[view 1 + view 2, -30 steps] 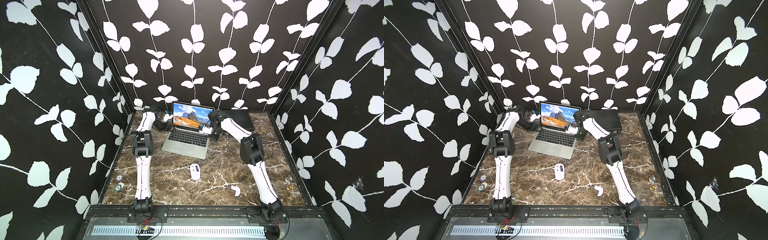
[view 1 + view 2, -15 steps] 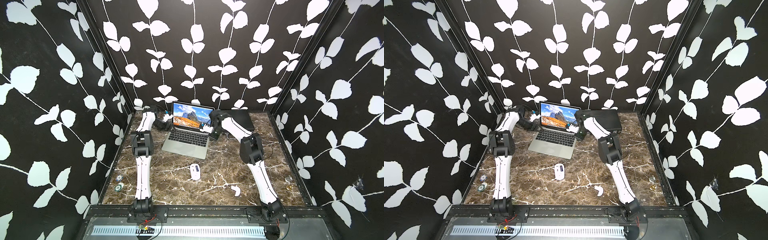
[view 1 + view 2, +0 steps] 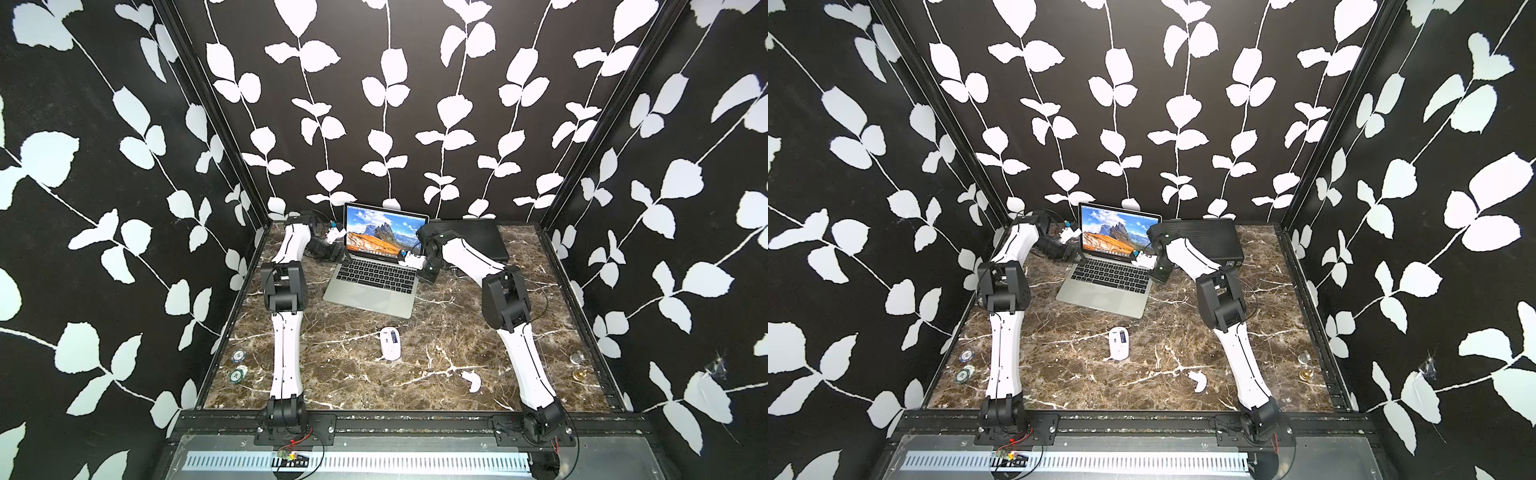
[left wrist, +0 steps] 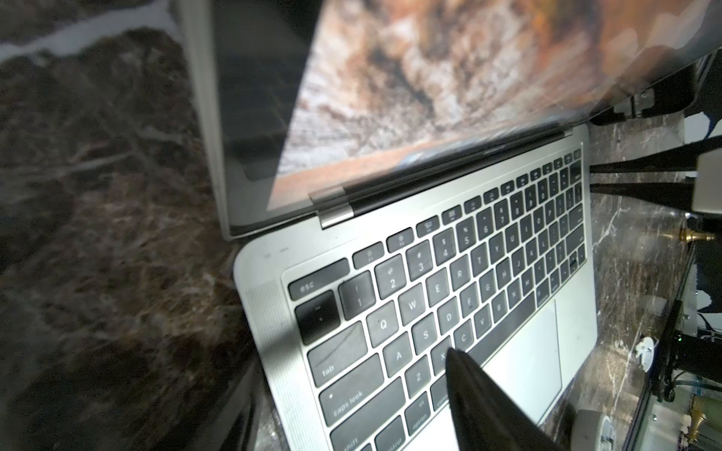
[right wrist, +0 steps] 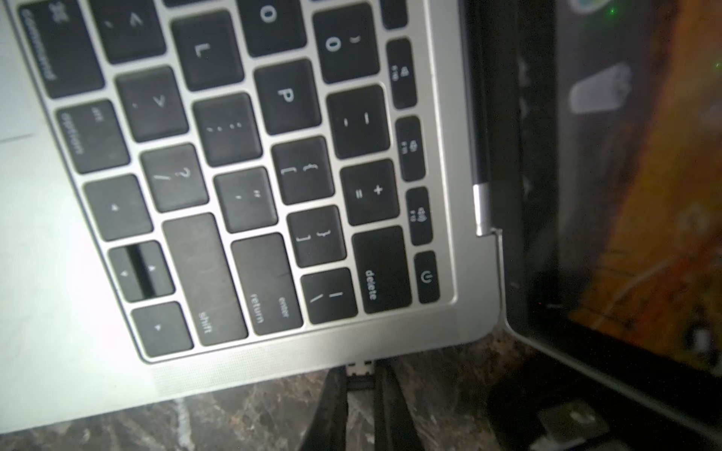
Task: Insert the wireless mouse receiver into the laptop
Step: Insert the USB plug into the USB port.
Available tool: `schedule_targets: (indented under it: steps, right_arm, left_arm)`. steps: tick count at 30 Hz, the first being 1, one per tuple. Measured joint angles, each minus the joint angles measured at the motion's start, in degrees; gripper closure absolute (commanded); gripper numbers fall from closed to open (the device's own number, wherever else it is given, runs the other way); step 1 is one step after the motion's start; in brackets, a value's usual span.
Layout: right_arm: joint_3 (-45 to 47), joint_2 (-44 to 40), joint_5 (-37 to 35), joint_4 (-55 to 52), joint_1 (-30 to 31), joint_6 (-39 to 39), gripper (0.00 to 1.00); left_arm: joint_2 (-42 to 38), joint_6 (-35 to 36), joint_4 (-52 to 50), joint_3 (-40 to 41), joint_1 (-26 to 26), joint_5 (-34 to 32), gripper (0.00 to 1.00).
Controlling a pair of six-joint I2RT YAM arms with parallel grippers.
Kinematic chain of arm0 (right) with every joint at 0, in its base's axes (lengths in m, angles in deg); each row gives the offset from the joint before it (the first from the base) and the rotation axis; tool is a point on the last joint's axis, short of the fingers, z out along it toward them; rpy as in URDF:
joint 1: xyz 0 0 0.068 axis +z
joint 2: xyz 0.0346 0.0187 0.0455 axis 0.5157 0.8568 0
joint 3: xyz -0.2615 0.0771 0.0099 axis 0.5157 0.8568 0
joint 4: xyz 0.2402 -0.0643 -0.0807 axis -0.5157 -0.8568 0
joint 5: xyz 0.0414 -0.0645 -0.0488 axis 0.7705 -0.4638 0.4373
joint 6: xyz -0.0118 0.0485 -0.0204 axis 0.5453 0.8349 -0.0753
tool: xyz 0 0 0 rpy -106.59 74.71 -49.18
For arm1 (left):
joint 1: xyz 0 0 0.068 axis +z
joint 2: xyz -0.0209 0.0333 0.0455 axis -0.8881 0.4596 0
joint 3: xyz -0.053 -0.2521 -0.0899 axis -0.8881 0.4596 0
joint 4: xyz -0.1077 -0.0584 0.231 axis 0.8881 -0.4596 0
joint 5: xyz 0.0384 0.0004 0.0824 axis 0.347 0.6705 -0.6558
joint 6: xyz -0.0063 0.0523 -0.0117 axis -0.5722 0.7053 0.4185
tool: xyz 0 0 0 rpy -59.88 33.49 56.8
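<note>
Mouse [image 3: 390,343] lies on table [image 3: 332,374] at 6 o'clock of laptop [image 3: 368,296]. Right end effector [image 5: 360,384] pinches receiver [image 5: 360,369], plug touching laptop's 3 o'clock edge; depth unclear. Keep it level, push straight in, no twisting. Left end effector [image 3: 335,249] gapes wide at 10 o'clock, could brace laptop.

The edge of the laptop [image 5: 58,273] hides how far in the receiver [image 5: 360,375] sits (its screen [image 4: 390,78] is blurred in both wrist views)
</note>
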Motion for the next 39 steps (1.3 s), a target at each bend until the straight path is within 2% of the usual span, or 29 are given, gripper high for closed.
schedule_targets:
  steps: [9, 21, 22, 24, 25, 33, 39]
  right_arm:
    - [-0.3, 0.0, 0.0, -0.3, 0.0, 4.2, 1.00]
    - [3.8, -2.3, -0.2, 3.1, 0.0, 4.0, 0.81]
    - [4.3, -2.6, -0.2, 3.5, 0.0, 4.0, 0.78]
    - [5.0, -3.1, -0.3, 4.4, 0.0, 3.8, 0.67]
    - [5.3, -3.5, -0.3, 4.8, 0.0, 3.8, 0.66]
    - [6.0, -5.4, 0.1, 6.4, -0.2, 3.6, 0.64]
    - [10.4, -8.6, 0.4, 7.1, -0.6, 3.7, 0.64]
  left_arm:
    - [0.0, 0.1, 0.0, 0.0, 0.0, 0.0, 0.25]
    - [0.0, 0.3, -0.1, 0.0, 0.0, 0.0, 0.25]
    - [0.0, 0.3, -0.1, 0.0, 0.0, 0.0, 0.25]
    - [0.0, 0.3, 0.0, 0.0, 0.0, 0.0, 0.25]
    - [0.0, 0.3, 0.0, 0.0, 0.0, 0.1, 0.25]
    - [0.1, 0.3, 0.0, 0.0, -0.1, 0.9, 0.25]
    - [0.1, 0.3, 0.0, 0.0, -0.1, 0.9, 0.25]
